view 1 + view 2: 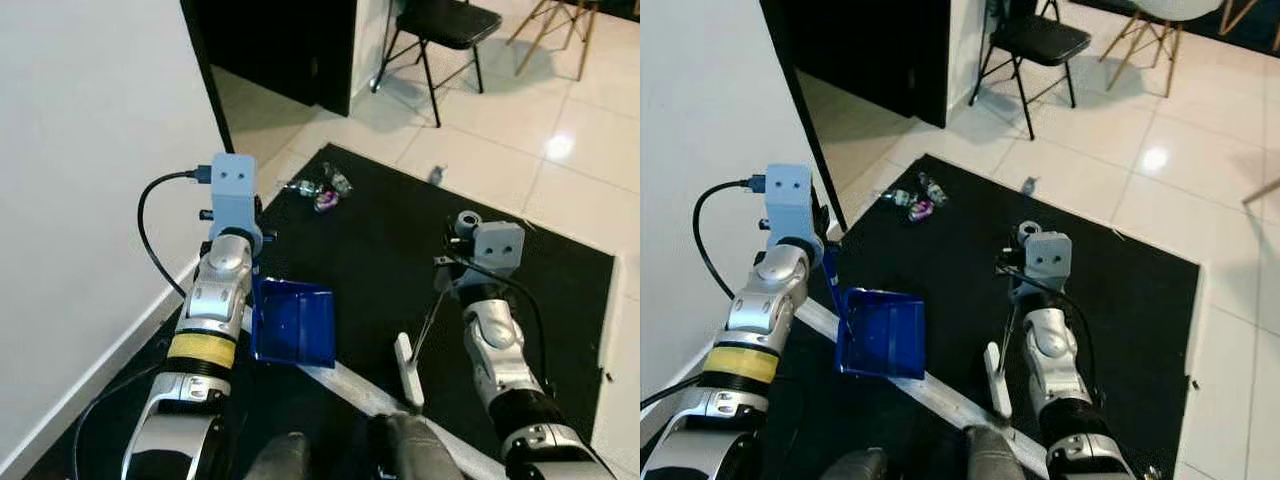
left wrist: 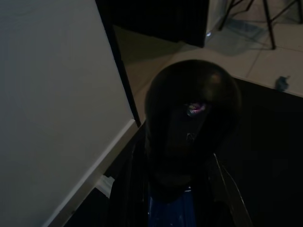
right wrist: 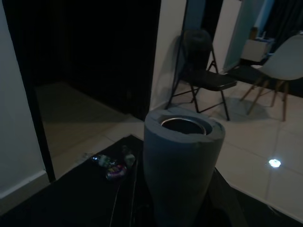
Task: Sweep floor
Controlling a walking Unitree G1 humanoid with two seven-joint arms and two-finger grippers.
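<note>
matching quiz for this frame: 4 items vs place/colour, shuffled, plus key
1. dustpan
2. wrappers
3. chair
4. mat

A. lying at the mat's far edge
B. blue, below the left arm
C. black, spread over the tiles
D. standing on the tiles beyond the mat

Pairs: 1-B, 2-A, 3-D, 4-C

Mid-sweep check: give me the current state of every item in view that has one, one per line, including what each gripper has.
Blue plastic dustpan: held by the left gripper, over the black mat.
White-headed broom with grey handle: held by the right gripper, head down on the mat.
Small pile of litter: unswept, on the mat's far edge.
Black rectangular floor mat: lying flat.
Black folding chair: unfolded, standing, unoccupied.
</note>
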